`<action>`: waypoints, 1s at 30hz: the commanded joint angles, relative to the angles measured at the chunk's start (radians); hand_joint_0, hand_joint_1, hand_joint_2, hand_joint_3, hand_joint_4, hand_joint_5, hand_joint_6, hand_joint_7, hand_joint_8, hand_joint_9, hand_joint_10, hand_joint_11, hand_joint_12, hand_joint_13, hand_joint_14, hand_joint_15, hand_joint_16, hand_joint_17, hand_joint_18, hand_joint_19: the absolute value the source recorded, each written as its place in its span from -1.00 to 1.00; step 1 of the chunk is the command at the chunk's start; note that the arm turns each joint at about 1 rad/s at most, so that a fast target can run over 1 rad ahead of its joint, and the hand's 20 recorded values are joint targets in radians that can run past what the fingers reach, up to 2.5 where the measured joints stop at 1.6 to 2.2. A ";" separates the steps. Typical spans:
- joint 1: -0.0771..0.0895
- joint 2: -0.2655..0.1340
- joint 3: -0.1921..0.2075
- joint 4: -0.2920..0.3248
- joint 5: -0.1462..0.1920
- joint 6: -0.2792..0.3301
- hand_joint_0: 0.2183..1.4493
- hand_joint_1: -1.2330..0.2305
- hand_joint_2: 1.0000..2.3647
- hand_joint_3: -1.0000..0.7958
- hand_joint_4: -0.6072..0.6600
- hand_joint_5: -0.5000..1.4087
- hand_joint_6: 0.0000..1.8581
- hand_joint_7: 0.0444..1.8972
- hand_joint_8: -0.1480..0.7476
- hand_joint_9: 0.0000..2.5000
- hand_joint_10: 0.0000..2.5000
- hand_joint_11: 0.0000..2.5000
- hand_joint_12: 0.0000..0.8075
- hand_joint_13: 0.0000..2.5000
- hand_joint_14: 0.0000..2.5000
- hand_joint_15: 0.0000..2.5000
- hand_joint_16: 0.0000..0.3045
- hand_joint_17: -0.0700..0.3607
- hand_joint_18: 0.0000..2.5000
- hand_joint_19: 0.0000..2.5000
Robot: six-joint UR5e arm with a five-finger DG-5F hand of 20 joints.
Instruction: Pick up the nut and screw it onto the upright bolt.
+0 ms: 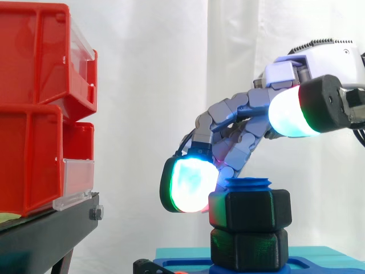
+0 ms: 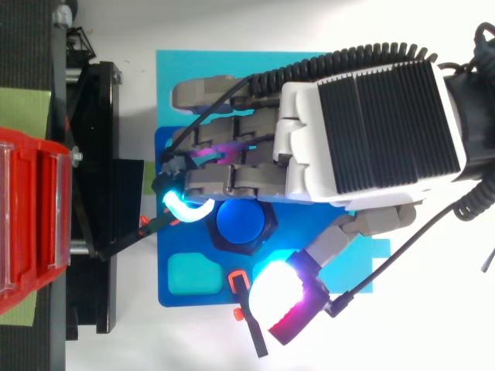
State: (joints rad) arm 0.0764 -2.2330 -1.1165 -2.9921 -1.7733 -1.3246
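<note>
Fingers point(image 1: 188, 185) curl round the nut point(image 1: 251, 210), one pad touching at 9 o'clock, thumb point(image 2: 282, 297) clear at 5, apparently to spin it down the bolt point(image 2: 241, 222).

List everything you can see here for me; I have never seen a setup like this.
bins: two, red, stacked at the left
stand: one, black, under the bins
bolt: one, blue, upright on the base
top nut: one, black, near the bolt's tip
lower nut: one, black, directly beneath the top nut
base: one, blue, under the bolt
board: one, cyan, beneath the base
curtain: one, white, behind everything
hand: one, grey and white, over the bolt
</note>
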 commanded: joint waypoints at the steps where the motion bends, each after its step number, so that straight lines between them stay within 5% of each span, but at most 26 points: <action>1: -0.004 -0.001 -0.008 0.005 -0.006 0.001 -0.56 0.46 -1.00 -0.44 0.42 -0.55 -0.46 0.00 -0.07 -0.35 -1.00 -1.00 -0.27 -0.63 -1.00 -1.00 -0.82 -0.38 -0.97 -1.00; 22: -0.032 -0.001 -0.023 0.016 -0.031 -0.005 -0.52 0.38 -1.00 -0.44 0.29 -0.48 -0.46 0.61 -0.01 -0.24 -1.00 -1.00 -0.34 -0.52 -1.00 -1.00 -0.86 -0.45 -0.86 -1.00; 30: -0.044 0.001 -0.023 0.016 -0.049 -0.007 -0.49 0.32 -1.00 -0.44 0.21 -0.45 -0.40 0.55 -0.01 -0.10 -1.00 -1.00 -0.43 -0.41 -1.00 -1.00 -0.89 -0.50 -0.73 -1.00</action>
State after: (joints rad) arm 0.0371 -2.2330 -1.1394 -2.9762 -1.8147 -1.3304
